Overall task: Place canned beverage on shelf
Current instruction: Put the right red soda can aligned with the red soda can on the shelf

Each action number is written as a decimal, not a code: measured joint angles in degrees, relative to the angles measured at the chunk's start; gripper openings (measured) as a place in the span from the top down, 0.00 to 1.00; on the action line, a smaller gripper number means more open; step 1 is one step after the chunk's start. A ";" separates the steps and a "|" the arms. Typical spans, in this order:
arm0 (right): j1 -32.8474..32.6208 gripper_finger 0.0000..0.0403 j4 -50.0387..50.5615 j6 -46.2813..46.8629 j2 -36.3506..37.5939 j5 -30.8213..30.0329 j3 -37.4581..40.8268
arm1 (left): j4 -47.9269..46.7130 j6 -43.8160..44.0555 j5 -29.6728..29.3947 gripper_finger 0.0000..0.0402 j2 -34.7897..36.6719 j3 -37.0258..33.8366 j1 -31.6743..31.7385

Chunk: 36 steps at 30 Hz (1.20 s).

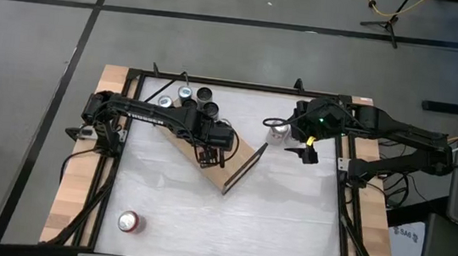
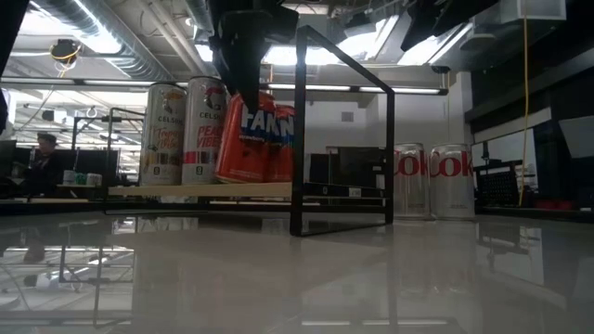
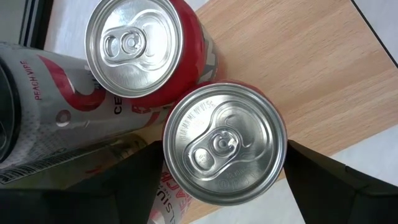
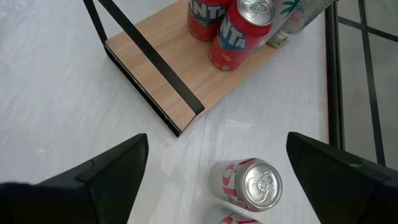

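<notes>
While the high view only gives dark shapes over the shelf (image 1: 233, 169), the left wrist view shows what's going on: the left tool (image 3: 217, 168) has its fingers on either side of a red Fanta can (image 3: 222, 144), grasping it, with the can sitting upright at the board's edge right beside a second Fanta can (image 3: 134, 46). A white Celsius can (image 3: 53, 106) reading "peach vibe" stands next to those. The low view adds the labels side-on, with the gripped Fanta can (image 2: 243, 139) standing on the board and two Diet Coke cans (image 2: 408, 181) further back on the worktop.

The right wrist view catches something the others barely show: a pink and white can (image 4: 249, 183) upright on the worktop just off the shelf's end, with the right tool (image 1: 305, 153) hovering above it, fingers spread wide and released.

The worktop (image 1: 287, 219) is white and glossy, with wooden side strips and a black frame; a lone red can (image 1: 128, 221) sits near its front-left corner. Grey floor all around, and a workshop room with ceiling ducts behind.

The shelf lies diagonally, its long axis running from back-left to front-right in the high view.
</notes>
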State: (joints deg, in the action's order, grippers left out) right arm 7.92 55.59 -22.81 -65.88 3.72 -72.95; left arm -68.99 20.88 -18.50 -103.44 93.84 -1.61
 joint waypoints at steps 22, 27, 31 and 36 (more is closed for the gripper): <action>-0.01 0.06 0.00 0.00 0.00 -0.01 0.00 | 1.12 1.15 -0.10 0.16 0.00 0.07 0.00; 0.00 0.06 0.00 0.00 -0.01 -0.01 0.00 | 1.11 1.17 -0.11 0.16 0.00 0.07 0.00; -0.01 0.06 0.00 0.00 0.00 -0.01 0.00 | 1.15 3.45 -1.99 0.16 0.00 0.07 0.04; -0.01 0.06 0.00 0.00 0.01 0.01 0.00 | 1.73 4.18 -2.86 0.16 0.00 0.07 0.15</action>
State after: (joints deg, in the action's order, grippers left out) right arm 7.90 55.59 -22.81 -65.87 3.73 -72.95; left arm -67.26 25.06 -21.36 -103.44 93.91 -1.45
